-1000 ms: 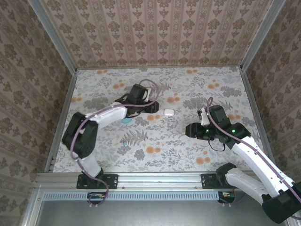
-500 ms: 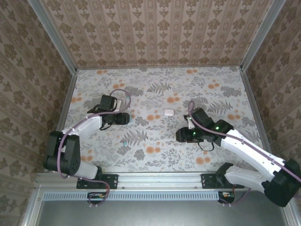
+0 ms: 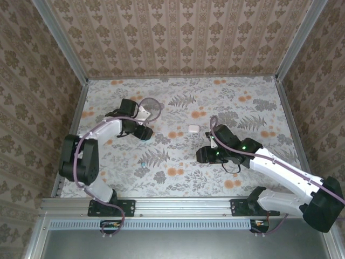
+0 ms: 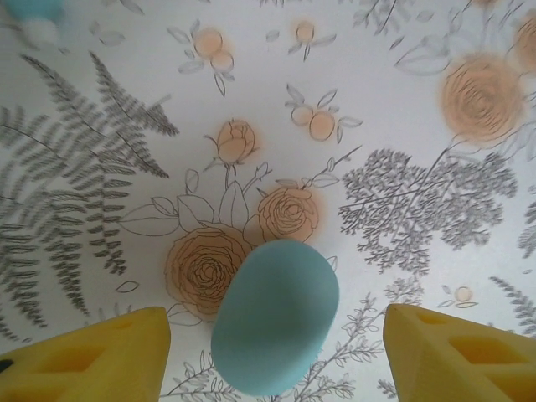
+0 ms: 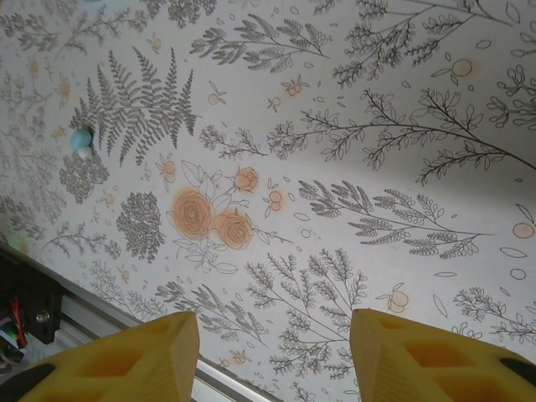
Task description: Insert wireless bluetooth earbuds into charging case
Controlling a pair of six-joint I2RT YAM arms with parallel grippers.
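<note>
The teal charging case [image 4: 275, 316] lay on the floral tabletop [image 4: 402, 100], between the yellow fingers [image 4: 92, 356] of the left gripper [image 3: 142, 132]. That gripper was spread wide around the case, and we saw bare tabletop on either side of it, so neither finger touched it. A teal earbud [image 5: 80, 138] sat well apart from this gripper, at the far corner of its wrist view, with a small white bit just beside it. We could not tell whether that bit was a second bud.

The right gripper [image 5: 275, 322] was about half open and held nothing. It hung over bare tabletop, with the teal earbud away to one side and the aluminium rail [image 5: 92, 322] at the near edge. The white charging case [image 3: 193, 128] lay between the two arms, nearer the back.

A second ago the left gripper had been farther back and to the right, and the teal charging case showed uncovered from above. Now the gripper stood over it. The right gripper had shifted left, toward the middle. The white charging case had not moved.
</note>
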